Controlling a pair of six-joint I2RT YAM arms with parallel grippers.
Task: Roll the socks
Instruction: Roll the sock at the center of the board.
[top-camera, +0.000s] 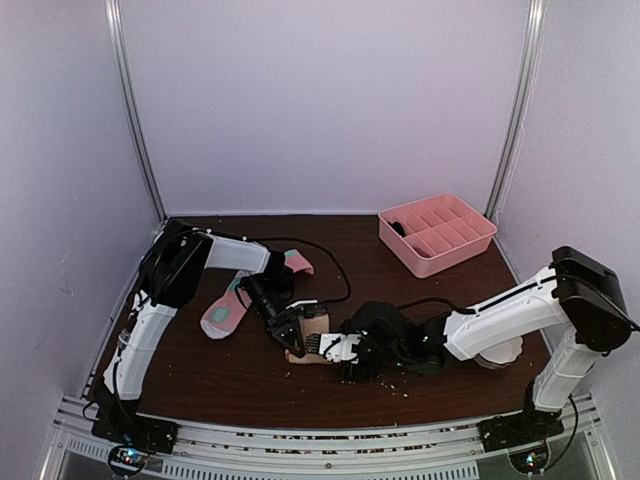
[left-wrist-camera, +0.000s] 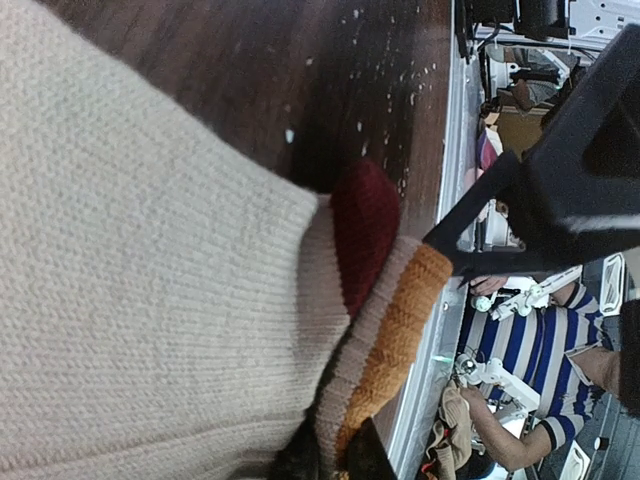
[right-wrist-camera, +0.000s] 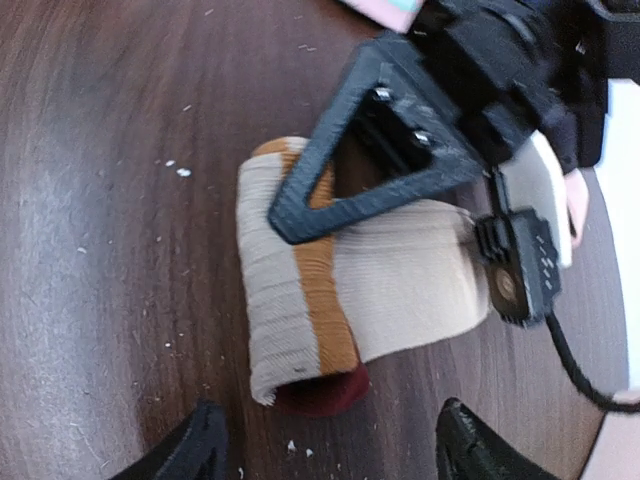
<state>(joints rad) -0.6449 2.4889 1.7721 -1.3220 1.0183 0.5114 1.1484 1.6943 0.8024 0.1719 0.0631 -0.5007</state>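
Two socks are out on the table (top-camera: 200, 375), and the beige sock (top-camera: 312, 338) sits at mid-table between both grippers, partly rolled. The pink sock (top-camera: 225, 312) lies flat to its left, beside the left arm (top-camera: 240, 255).

Of the two, the left gripper (top-camera: 290, 327) is the nearer, touching the beige sock. One black finger (right-wrist-camera: 400, 190) lies across the top of the fabric, and the gripper is clamped on it.

The right gripper (right-wrist-camera: 335, 458) stands wide with nothing between its tips, and the sock lies straight ahead, just beyond them. The rolled edge (the part with the brown band (right-wrist-camera: 320, 290) and maroon end (right-wrist-camera: 320, 392)) runs lengthwise toward this gripper, maroon end nearest. The unrolled flat part stretches off to one side, under the left finger.

By my judgement, rolling further means pushing crosswise to that axis, toward the flat part.
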